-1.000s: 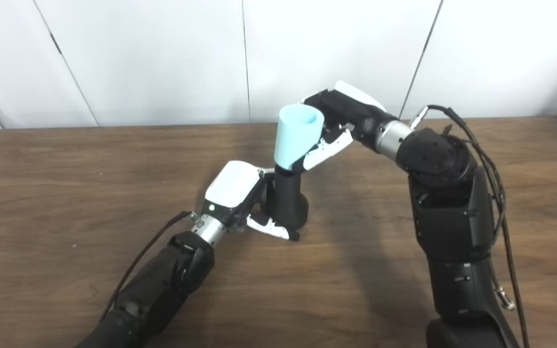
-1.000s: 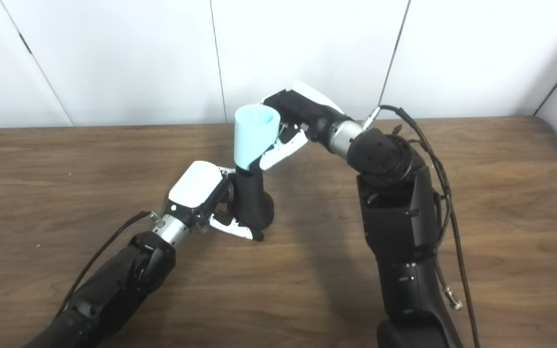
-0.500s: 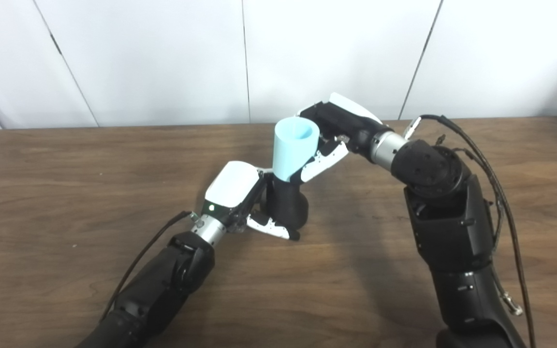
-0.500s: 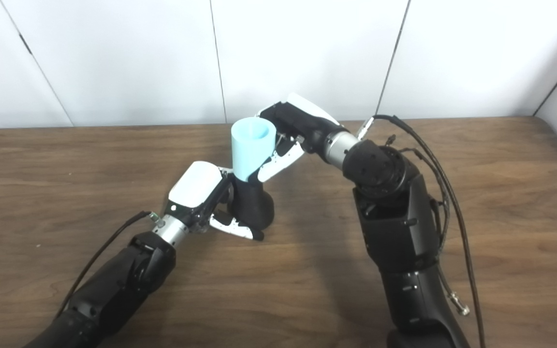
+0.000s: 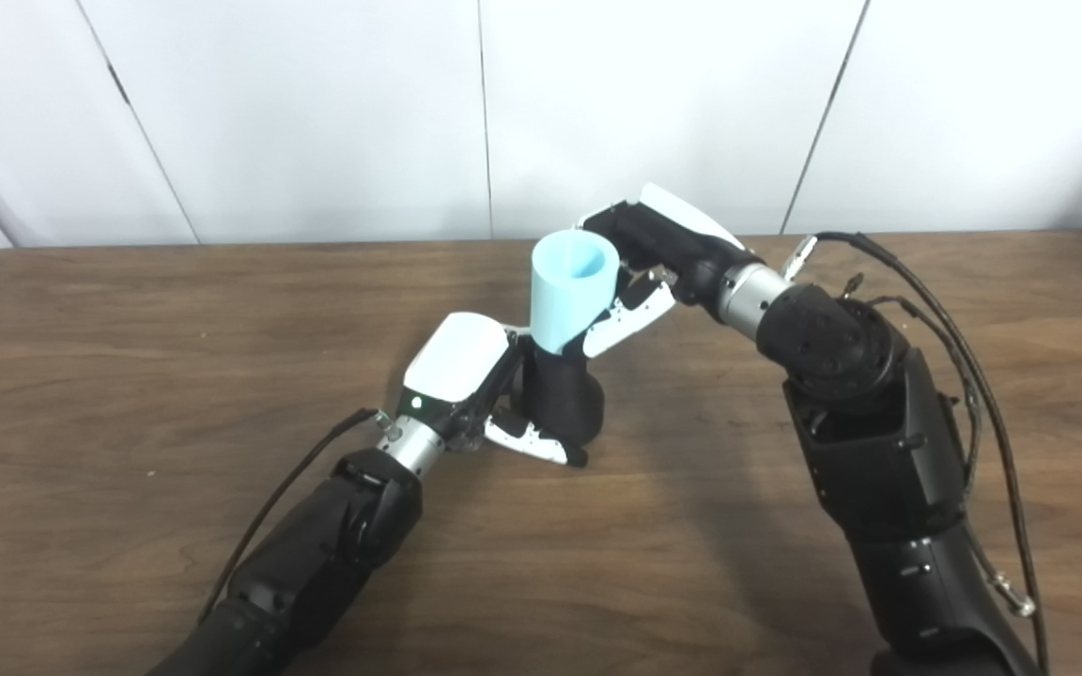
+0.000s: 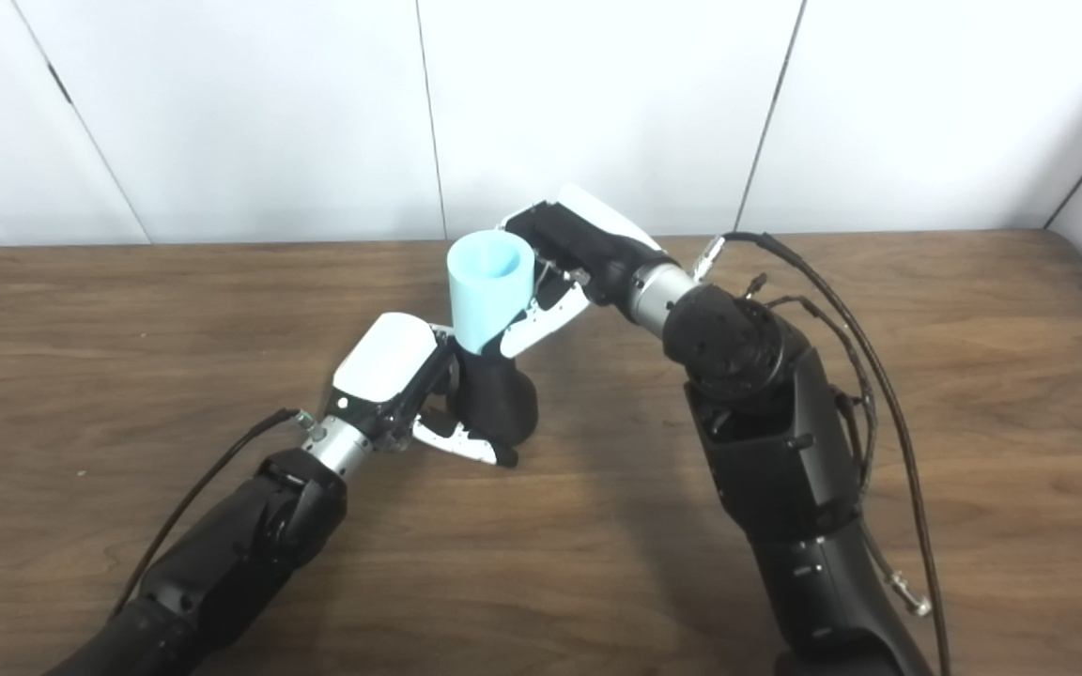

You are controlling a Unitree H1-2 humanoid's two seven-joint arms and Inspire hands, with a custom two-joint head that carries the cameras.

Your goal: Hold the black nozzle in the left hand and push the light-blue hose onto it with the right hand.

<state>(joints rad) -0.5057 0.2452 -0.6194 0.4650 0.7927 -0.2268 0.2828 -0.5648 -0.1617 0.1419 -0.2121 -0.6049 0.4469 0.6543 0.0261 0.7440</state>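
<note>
The black nozzle stands upright on the tabletop, the left hand's fingers wrapped round its base, presumably to brace it against a downward push. The right hand's fingers are closed round the light-blue hose, a short tapered sleeve whose narrow end sits over the nozzle's top; how deep it is seated I cannot tell. Its wide mouth faces up and looks hollow, nothing inside. The left hand sits low beside the nozzle; the right hand reaches in from above and behind.
</note>
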